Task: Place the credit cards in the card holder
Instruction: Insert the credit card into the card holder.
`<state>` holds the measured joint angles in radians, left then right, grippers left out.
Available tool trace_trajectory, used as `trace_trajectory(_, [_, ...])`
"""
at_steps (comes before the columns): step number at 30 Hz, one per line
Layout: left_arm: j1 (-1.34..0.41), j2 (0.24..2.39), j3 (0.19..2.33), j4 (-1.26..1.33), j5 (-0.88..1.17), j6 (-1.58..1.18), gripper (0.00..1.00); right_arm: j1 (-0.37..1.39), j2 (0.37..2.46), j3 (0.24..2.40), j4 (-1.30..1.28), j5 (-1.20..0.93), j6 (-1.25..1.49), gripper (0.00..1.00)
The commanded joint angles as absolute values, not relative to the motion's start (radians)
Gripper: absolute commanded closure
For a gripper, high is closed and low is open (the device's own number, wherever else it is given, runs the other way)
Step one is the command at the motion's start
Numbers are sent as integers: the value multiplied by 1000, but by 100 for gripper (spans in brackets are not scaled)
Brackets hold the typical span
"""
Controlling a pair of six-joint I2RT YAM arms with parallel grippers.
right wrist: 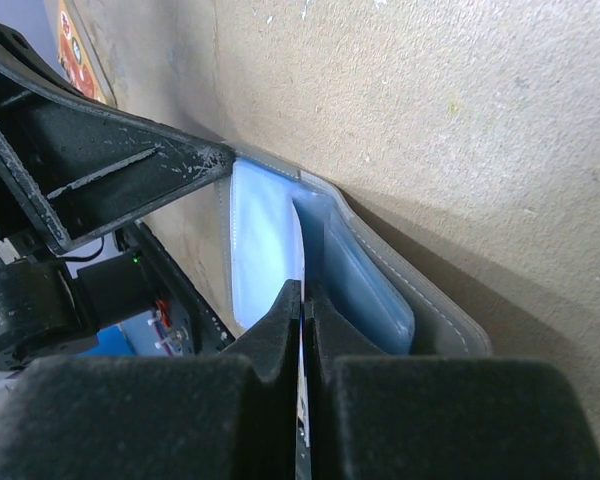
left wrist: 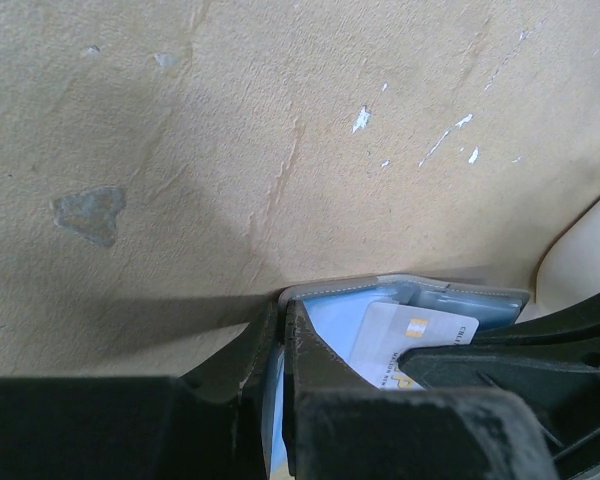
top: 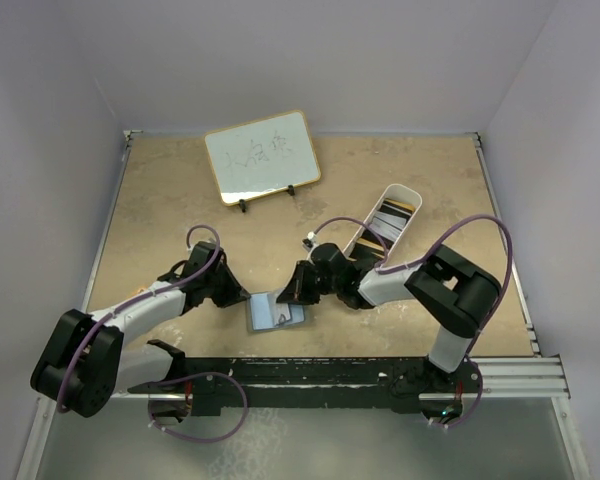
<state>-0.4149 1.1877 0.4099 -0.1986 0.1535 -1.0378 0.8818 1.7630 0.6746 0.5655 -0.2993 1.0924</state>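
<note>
Item: card holder (top: 275,312), dark grey with a light blue inside, lying open on the table (top: 160,220) between the two grippers.
Left gripper (top: 245,297): clenching the holder's left edge and pinning it flat; the left wrist view shows its fingers (left wrist: 265,345) closed over the stitched rim.
Right gripper (top: 286,292): grasping a white card (left wrist: 405,340) with a gold chip; the right wrist view shows the card edge-on in the narrow slit between the fingers.
Card position: lying over the holder's light blue inside, its leading end pointing toward the front of the table.
Key relation: the pocket panel (right wrist: 360,285) is sitting just beside the card's edge, so the card's long axis is running across the holder from back to front. Whether the tip is already inside a pocket cannot be told.
Nearer arm: the right one is carrying the card, while the left is only bracing.
Judgement: the next push probably needs to follow the card's long axis.
Remaining cards (top: 392,215): resting in the white tray (top: 408,193), well apart to the right.
</note>
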Motion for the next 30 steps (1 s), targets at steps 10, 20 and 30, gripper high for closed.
trace_trajectory(10, [-420,1151,382,-222,166,-1067,100,912,1746,697,501,-210,1083,98])
trace_trajectory(20, [-419,1155,383,-235,163,-1072,100,951,1733,716,447,-144,1087,87])
trace_trajectory(30, [-420,1148,384,-242,165,-1063,100,951,1672,798,143,-51,1011,57])
